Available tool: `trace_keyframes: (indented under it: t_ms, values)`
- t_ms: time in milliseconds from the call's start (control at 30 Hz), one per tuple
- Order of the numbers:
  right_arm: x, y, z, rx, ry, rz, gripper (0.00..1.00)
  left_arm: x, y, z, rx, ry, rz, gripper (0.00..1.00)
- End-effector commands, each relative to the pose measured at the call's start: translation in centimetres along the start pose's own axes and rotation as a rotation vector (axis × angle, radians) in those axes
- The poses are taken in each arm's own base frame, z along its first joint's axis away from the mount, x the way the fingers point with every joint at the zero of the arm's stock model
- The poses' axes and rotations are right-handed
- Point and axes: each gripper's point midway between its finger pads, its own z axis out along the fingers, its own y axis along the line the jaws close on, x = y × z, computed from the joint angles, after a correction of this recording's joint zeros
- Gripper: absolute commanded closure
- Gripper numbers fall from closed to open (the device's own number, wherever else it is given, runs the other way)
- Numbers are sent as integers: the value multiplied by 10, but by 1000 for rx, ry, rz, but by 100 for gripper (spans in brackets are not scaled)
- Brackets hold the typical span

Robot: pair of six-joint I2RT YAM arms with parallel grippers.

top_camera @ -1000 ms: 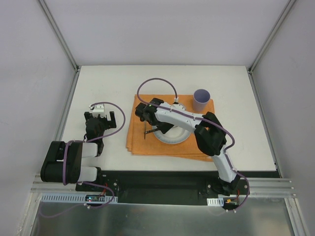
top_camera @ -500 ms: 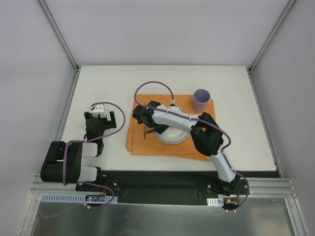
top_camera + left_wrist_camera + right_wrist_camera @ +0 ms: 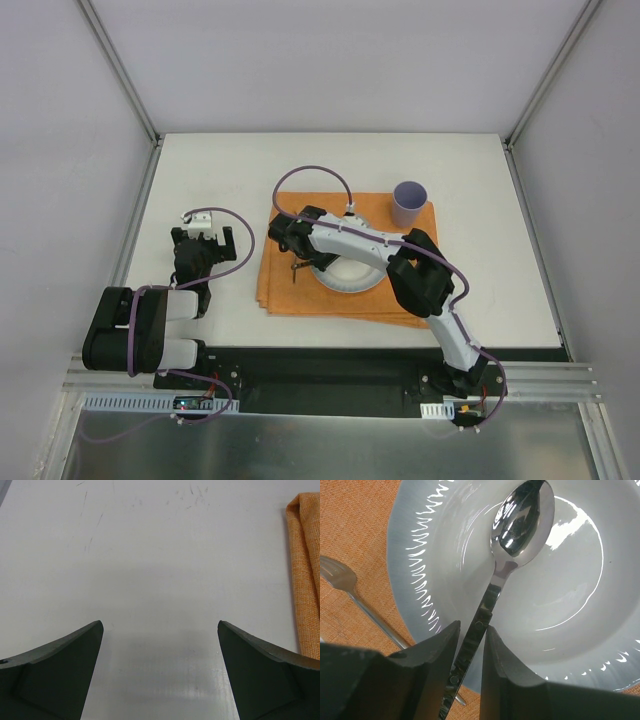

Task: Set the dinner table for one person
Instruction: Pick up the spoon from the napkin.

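The white dinner table [image 3: 480, 270] carries an orange placemat [image 3: 290, 295] with a white plate [image 3: 352, 275] on it and a purple cup [image 3: 409, 203] at its far right corner. My right gripper [image 3: 288, 236] hangs over the plate's left rim. In the right wrist view it [image 3: 472, 630] is closing on the handle of a steel spoon [image 3: 520, 515], whose bowl is over the plate's centre [image 3: 570, 580]. A fork [image 3: 350, 592] lies on the placemat [image 3: 355, 525] left of the plate. My left gripper [image 3: 205, 238] is open and empty over the bare table [image 3: 160, 545].
The placemat's folded edge [image 3: 305, 555] shows at the right of the left wrist view. Grey walls and metal frame posts close in the table's sides and back. The right arm stretches across the plate from the near right.
My right gripper has shifted slightly left and nearer over the plate's left rim, closing on the spoon. The left arm has not moved.
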Motion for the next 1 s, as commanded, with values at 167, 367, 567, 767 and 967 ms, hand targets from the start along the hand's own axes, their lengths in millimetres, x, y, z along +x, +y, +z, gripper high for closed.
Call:
trace_keyframes:
  t_ms: [167,367,567,767,967]
  values:
    - [6,-6,6,12,-2,-20,99,-23,-3,3,17,-76,-21,1]
    - [-12,-4,-5,-7,-34,-47,99,-23,-3,3,17,-77,-21,1]
    - [-46,-10,-23,5,-100,-110,99,-23,-3,3,17,-77,-21,1]
    - [-98,-9,-43,-23,-171,-135,99,-24,-3,3,17,-79,-21,1]
    - [-128,-8,-56,-80,-185,-275,99,-23,-3,3,17,-76,-21,1]
